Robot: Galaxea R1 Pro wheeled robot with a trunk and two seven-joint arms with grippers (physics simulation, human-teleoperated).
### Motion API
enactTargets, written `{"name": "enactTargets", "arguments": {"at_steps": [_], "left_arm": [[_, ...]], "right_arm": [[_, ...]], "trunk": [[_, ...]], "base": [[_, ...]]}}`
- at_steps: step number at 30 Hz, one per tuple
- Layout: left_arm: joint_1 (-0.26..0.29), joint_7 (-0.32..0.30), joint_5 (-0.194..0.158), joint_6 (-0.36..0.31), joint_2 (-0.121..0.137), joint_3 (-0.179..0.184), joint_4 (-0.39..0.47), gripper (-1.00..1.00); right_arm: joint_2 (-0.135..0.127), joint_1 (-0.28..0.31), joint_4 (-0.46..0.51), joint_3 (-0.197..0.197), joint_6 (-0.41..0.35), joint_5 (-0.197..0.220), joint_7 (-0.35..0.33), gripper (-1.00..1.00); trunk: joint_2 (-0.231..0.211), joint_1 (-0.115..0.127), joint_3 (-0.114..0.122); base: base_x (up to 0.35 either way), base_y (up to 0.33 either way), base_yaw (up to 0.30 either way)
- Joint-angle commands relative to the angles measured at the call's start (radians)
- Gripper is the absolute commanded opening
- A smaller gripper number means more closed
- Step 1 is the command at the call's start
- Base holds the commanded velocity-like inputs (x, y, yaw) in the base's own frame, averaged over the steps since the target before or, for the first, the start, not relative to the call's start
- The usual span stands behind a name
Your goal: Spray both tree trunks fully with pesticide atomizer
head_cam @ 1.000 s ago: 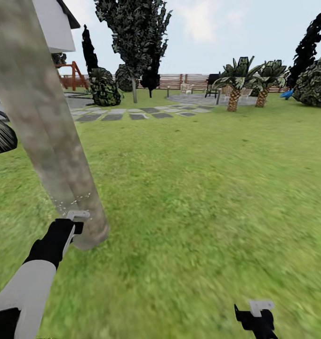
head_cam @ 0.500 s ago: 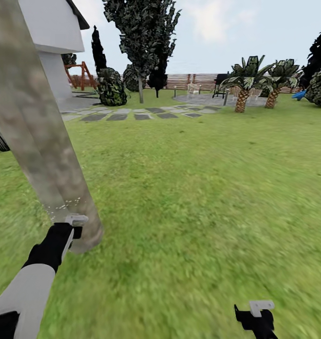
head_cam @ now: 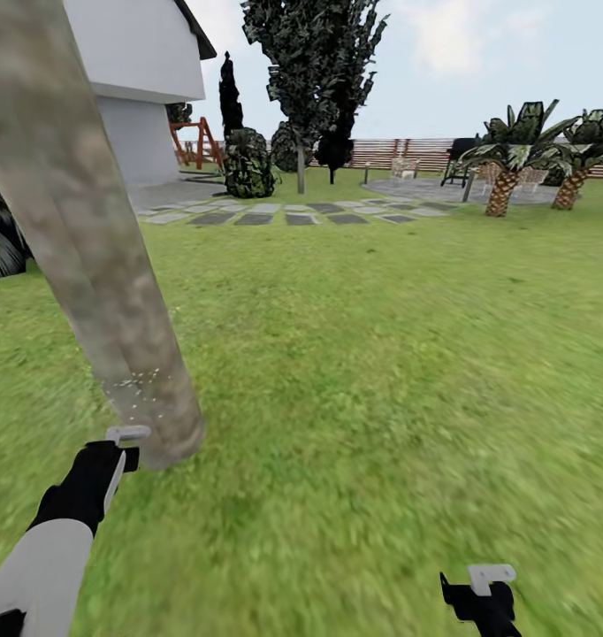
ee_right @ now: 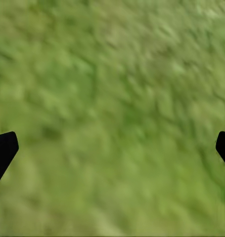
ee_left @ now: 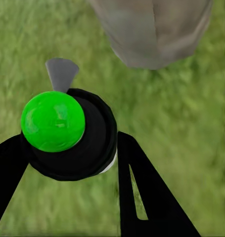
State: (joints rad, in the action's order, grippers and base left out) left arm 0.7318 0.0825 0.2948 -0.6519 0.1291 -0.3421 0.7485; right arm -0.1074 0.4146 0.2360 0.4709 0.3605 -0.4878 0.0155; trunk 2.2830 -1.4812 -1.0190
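Observation:
My left gripper (head_cam: 125,445) is shut on the pesticide atomizer (ee_left: 75,148), a small black bottle that shows a green round cap and a grey nozzle in the left wrist view. Its nozzle points at the foot of the near tree trunk (head_cam: 98,265), a thick mottled grey-beige column leaning across the left of the head view. Small white specks dot the trunk just above the nozzle. A second tree (head_cam: 312,80) with a dark jagged crown stands far back by the paving stones. My right gripper (head_cam: 487,586) hangs low at the right, open over the grass (ee_right: 112,98).
A white house (head_cam: 142,80) rises behind the near trunk. Grey stepping stones (head_cam: 284,215) cross the lawn toward a paved patch. Two short palms (head_cam: 505,177), dark bushes (head_cam: 248,164) and a brown slatted fence (head_cam: 408,152) line the back. Open lawn spreads to the right.
The whole head view has shifted right, so the camera has turned left. My left gripper with the atomizer sits a little lower and further from the trunk's foot. The right gripper looks unchanged.

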Motion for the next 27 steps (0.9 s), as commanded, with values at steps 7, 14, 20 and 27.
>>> {"name": "enactTargets", "arguments": {"at_steps": [7, 14, 20, 27], "left_arm": [[-0.008, 0.000, 0.003, 0.048, 0.007, -0.003, -0.057, -1.00], [-0.012, 0.000, 0.003, 0.050, -0.003, 0.000, -0.059, -1.00], [-0.014, 0.000, 0.001, 0.051, 0.003, -0.002, -0.060, -1.00], [-0.014, 0.003, 0.003, 0.083, -0.004, 0.003, -0.067, -1.00]], "right_arm": [[-0.002, 0.000, 0.000, 0.000, 0.000, 0.000, 0.001, 1.00], [0.000, 0.001, 0.000, 0.000, 0.000, 0.000, 0.001, 1.00], [0.000, 0.000, 0.000, 0.000, 0.000, 0.000, 0.001, 1.00], [0.000, 0.000, 0.000, 0.000, 0.000, 0.000, 0.001, 1.00]], "trunk": [[0.000, 0.000, 0.000], [0.000, 0.000, 0.000], [0.000, 0.000, 0.000], [0.000, 0.000, 0.000]], "base": [[0.114, -0.258, 0.010], [0.035, -0.270, 0.014], [0.105, -0.270, 0.251], [0.213, -0.219, 0.250]]}}
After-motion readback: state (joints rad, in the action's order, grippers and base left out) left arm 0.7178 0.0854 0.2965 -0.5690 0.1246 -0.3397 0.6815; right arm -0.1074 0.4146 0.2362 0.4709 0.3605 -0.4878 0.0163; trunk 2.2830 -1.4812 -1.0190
